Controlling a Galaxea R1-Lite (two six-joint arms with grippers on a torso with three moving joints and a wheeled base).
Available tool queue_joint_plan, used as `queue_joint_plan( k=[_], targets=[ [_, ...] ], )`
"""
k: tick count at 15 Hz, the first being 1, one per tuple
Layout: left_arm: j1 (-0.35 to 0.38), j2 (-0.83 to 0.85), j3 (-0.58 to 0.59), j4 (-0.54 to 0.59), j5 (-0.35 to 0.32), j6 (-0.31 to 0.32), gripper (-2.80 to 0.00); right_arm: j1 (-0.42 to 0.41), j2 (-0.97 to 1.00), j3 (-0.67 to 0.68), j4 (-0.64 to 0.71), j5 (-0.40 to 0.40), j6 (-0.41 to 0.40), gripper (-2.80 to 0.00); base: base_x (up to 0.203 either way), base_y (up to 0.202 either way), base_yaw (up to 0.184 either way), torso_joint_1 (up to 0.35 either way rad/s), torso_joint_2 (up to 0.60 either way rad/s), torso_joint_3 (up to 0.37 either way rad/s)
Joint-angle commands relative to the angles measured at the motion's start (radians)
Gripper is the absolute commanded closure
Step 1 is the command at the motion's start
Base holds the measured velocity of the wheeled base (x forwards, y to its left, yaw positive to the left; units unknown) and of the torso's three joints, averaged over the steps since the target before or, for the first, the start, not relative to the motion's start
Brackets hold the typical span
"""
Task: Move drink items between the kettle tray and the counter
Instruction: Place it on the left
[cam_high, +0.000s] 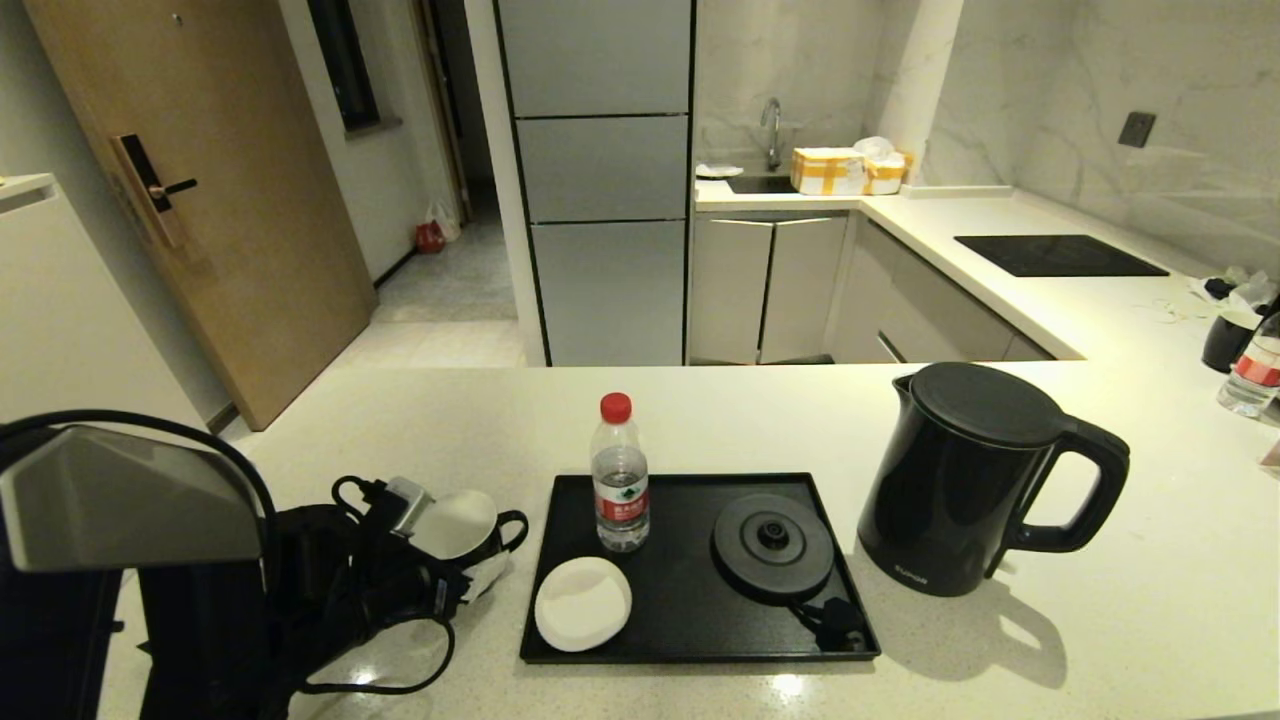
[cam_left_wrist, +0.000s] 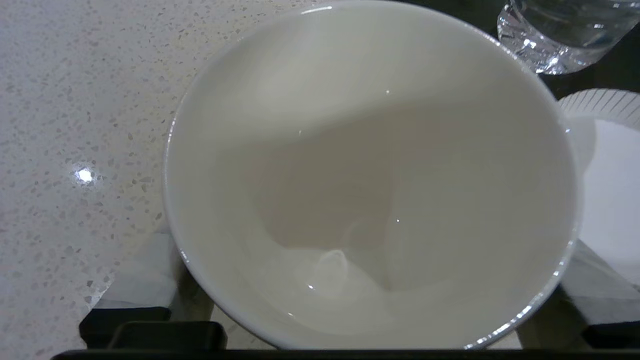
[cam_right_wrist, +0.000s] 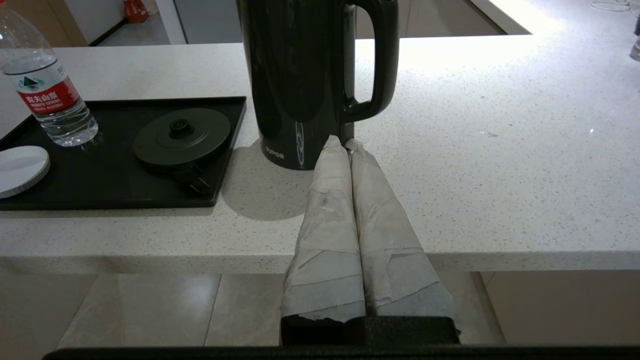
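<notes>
The black mug (cam_high: 458, 522), white inside, is left of the glossy black kettle tray (cam_high: 690, 610), over the speckled counter (cam_high: 420, 430). My left gripper (cam_high: 450, 560) is shut on it; in the left wrist view the mug's white bowl (cam_left_wrist: 370, 150) fills the picture with a taped finger (cam_left_wrist: 140, 290) on each side. The red-capped bottle (cam_high: 620, 480) stands on the tray. The black kettle (cam_high: 970, 480) stands on the counter right of the tray. My right gripper (cam_right_wrist: 345, 142) is shut and empty, over the counter's front edge, its tips just short of the kettle (cam_right_wrist: 300, 80).
On the tray lie a round white coaster (cam_high: 582, 603) and the round kettle base disc (cam_high: 772, 547) with its plug. At the far right of the counter stand another mug (cam_high: 1230, 340) and bottle (cam_high: 1255, 370). A black hob (cam_high: 1060, 255) lies beyond.
</notes>
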Motion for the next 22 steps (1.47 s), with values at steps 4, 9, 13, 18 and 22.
queue_joint_plan(
  k=[4, 9, 13, 18, 22],
  targets=[
    [0.000, 0.020, 0.005, -0.002, -0.004, 0.014, -2.80, 0.000, 0.000, 0.002, 0.000, 0.000, 0.000, 0.00, 0.000, 0.000, 0.000, 0.000, 0.00, 0.000],
    [0.000, 0.012, 0.021, -0.002, -0.002, 0.012, -2.80, 0.000, 0.000, 0.002, 0.000, 0.000, 0.000, 0.00, 0.000, 0.000, 0.000, 0.000, 0.00, 0.000],
    [0.000, 0.005, 0.039, -0.002, 0.003, 0.018, -2.80, 0.000, 0.000, 0.002, 0.000, 0.001, 0.000, 0.00, 0.000, 0.000, 0.000, 0.000, 0.00, 0.000],
    [-0.001, -0.001, 0.013, -0.002, -0.002, 0.024, -2.80, 0.000, 0.001, 0.002, 0.000, 0.000, 0.000, 0.00, 0.000, 0.000, 0.000, 0.000, 0.00, 0.000],
    [-0.002, -0.004, 0.007, -0.002, -0.001, 0.024, -2.80, 0.000, 0.000, 0.002, 0.000, 0.001, 0.000, 0.00, 0.000, 0.000, 0.000, 0.000, 0.00, 0.000]
  ],
)
